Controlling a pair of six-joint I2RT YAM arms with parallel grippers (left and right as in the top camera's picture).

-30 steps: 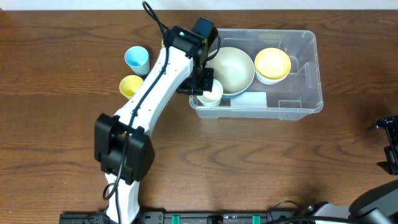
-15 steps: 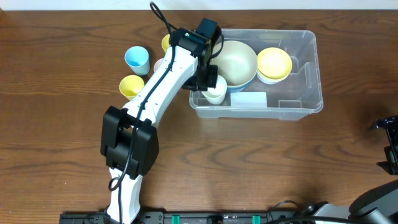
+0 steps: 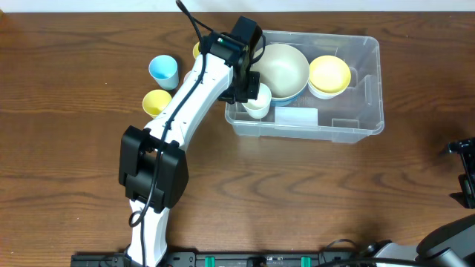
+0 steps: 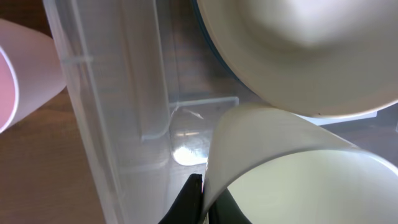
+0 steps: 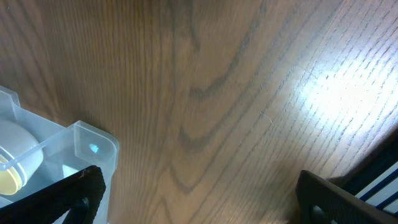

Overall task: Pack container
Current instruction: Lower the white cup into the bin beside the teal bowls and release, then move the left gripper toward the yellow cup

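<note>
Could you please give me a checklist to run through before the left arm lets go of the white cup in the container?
1. The left gripper is shut on the white cup at its wall: ok.
2. The white cup is inside the walls of the container: ok.
3. The white cup is set down on the container floor: cannot tell.
4. There is a gap between the white cup and the large bowl: cannot tell; they sit very close.
5. The right gripper is open and parked away from the container: ok.

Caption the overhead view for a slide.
Left end effector grips a small white cup inside the clear container beside a cream bowl; blue cup and yellow cup sit outside.
</note>
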